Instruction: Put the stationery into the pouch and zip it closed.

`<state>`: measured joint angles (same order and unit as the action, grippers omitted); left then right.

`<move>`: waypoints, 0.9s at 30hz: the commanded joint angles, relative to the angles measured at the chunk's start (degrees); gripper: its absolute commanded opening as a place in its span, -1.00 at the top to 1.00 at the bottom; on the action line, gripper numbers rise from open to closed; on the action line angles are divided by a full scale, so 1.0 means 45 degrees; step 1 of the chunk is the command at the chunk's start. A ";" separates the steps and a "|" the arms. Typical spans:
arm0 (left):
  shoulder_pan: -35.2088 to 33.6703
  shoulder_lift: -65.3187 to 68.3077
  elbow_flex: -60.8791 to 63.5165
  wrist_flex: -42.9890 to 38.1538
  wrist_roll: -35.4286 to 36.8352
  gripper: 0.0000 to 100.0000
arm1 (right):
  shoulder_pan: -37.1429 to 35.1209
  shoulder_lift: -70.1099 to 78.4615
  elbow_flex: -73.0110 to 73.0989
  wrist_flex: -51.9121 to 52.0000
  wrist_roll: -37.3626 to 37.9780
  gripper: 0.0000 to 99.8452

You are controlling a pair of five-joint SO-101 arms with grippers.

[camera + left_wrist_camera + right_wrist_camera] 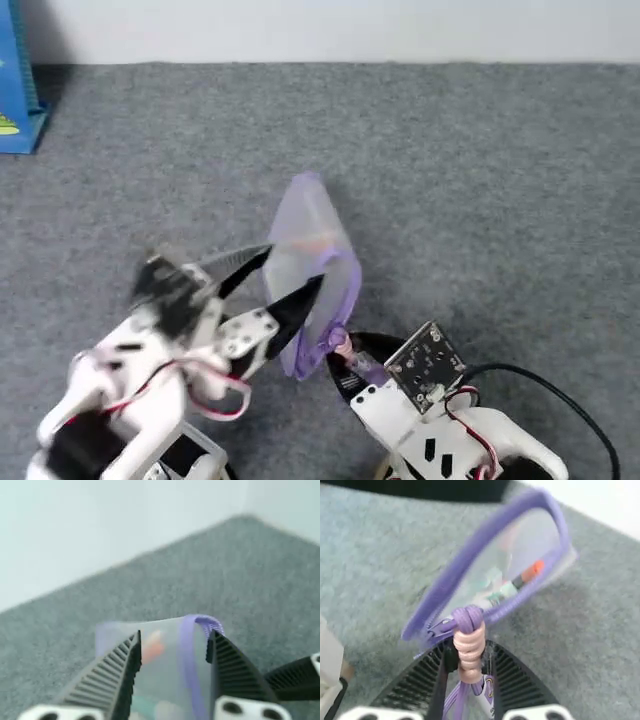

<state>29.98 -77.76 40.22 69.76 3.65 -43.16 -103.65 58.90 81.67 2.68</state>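
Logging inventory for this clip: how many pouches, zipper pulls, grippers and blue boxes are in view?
pouch: 1
zipper pull: 1
grippers: 2 (left gripper, right gripper)
blue box: 1
Total: 5

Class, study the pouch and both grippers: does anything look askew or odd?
Yes. The pouch is tipped up on edge and bowed, not lying flat: the left gripper is open by its body while the right gripper holds the zip cord. The stationery sits inside.
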 commanded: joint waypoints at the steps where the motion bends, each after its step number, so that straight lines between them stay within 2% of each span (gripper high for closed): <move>1: 0.0117 -0.0801 -0.1065 0.0762 -0.0137 0.58 | 0.0127 0.0049 -0.0606 -0.0694 0.0020 0.99; 7: 0.0117 -0.0996 -0.0694 0.1387 -0.1153 0.58 | 0.0147 0.0049 -0.0606 -0.1495 -0.0293 0.99; 14: 0.0117 -0.1035 -0.0225 0.2891 -0.2755 0.58 | 0.0166 -0.0068 -0.0606 -0.1338 -0.0254 0.99; 17: 0.0039 -0.1035 -0.0225 0.3595 -0.3653 0.51 | 0.0166 -0.0068 -0.0606 -0.1338 -0.0274 0.99; 22: 0.0000 -0.0996 -0.0205 0.4786 -0.4552 0.43 | 0.1280 -0.0068 -0.0625 -0.1319 -0.0234 0.99; 27: -0.0234 -0.1035 0.0654 0.4630 -0.5275 0.43 | 0.1436 -0.0088 -0.0703 -0.0830 -0.0313 0.99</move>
<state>29.98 -81.89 41.45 91.12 -18.07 -37.63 -103.74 58.55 77.63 1.98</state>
